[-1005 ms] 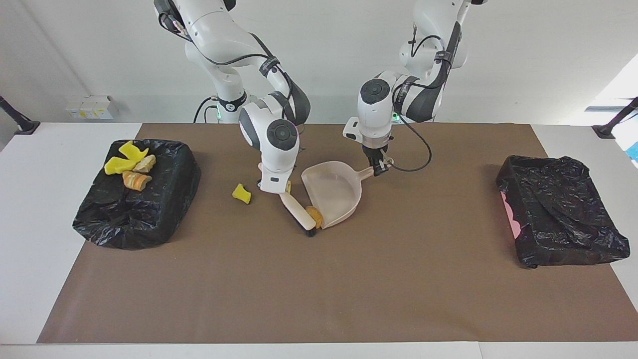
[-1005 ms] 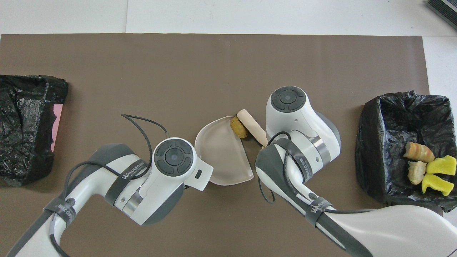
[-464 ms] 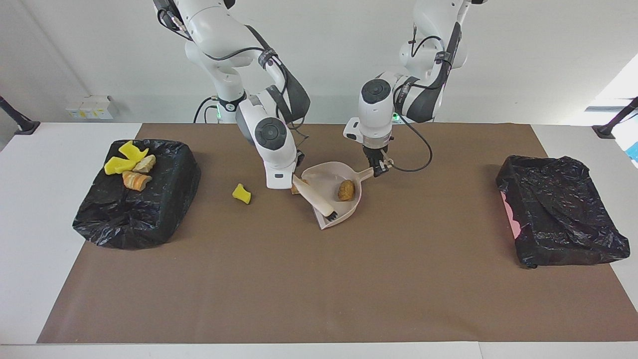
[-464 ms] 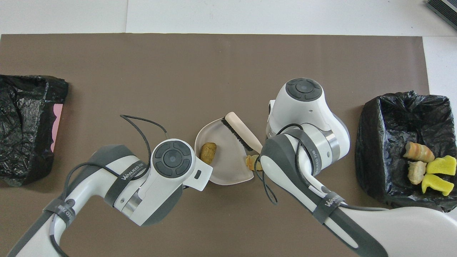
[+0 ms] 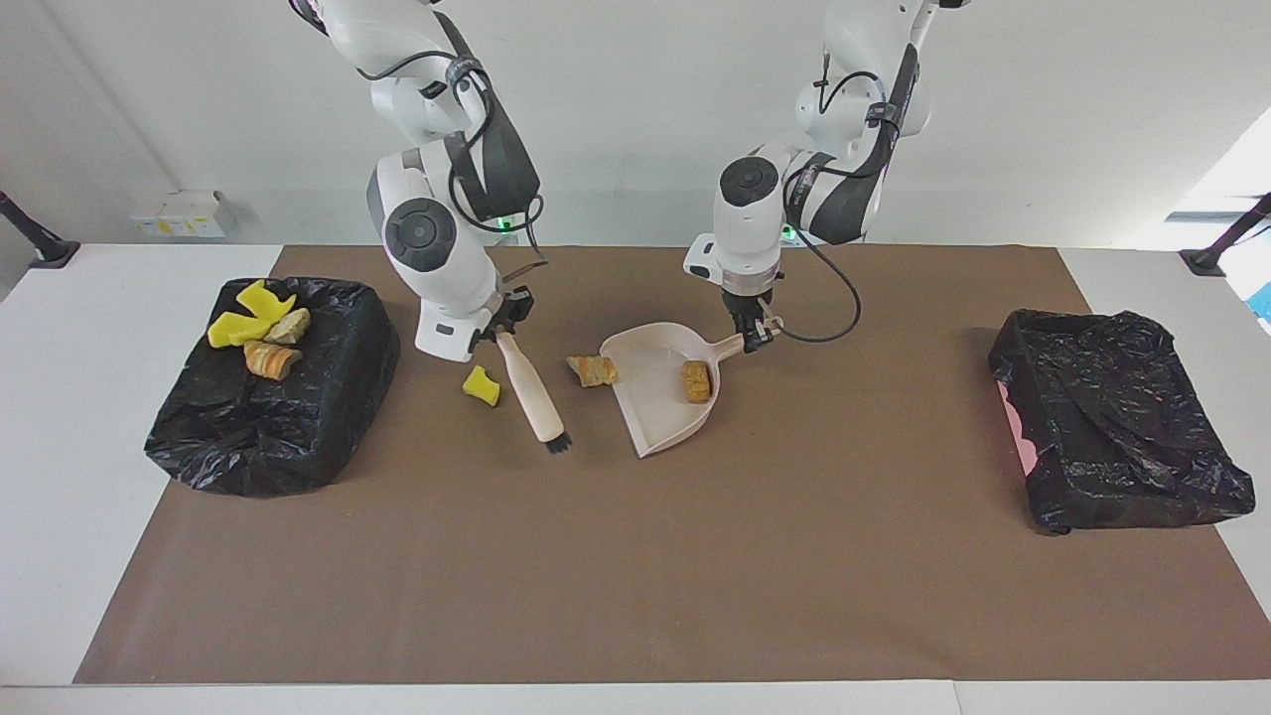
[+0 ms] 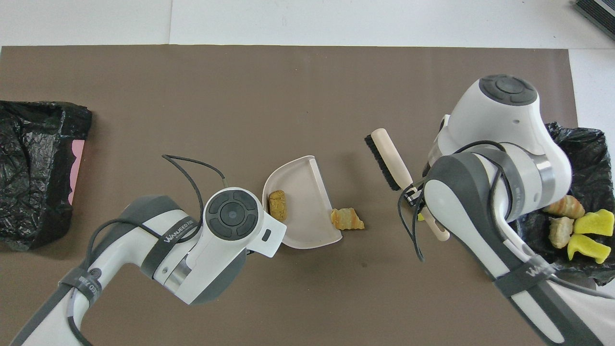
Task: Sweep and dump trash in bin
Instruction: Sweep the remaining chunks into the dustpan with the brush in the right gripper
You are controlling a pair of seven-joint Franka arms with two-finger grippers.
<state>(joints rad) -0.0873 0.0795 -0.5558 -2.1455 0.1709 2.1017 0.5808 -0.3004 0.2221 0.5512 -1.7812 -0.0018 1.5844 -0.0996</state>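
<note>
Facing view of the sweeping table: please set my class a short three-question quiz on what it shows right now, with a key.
1. True or false: the brown chunk lies in the dustpan.
2. Which gripper holds the brush? A) the left gripper B) the right gripper
3. How many trash pieces lie on the mat outside the dustpan?

Key: 1 true. 2 B; the left one grips the dustpan's handle. 3 two: the tan chunk beside the dustpan and the yellow scrap beside the brush.

Both arms are reaching in over the bench, wrists bent down. The left gripper (image 5: 752, 336) is low and clamped tight at mid-bench, while the right gripper (image 5: 504, 316) hangs tilted toward its own end, also clamped tight
</note>
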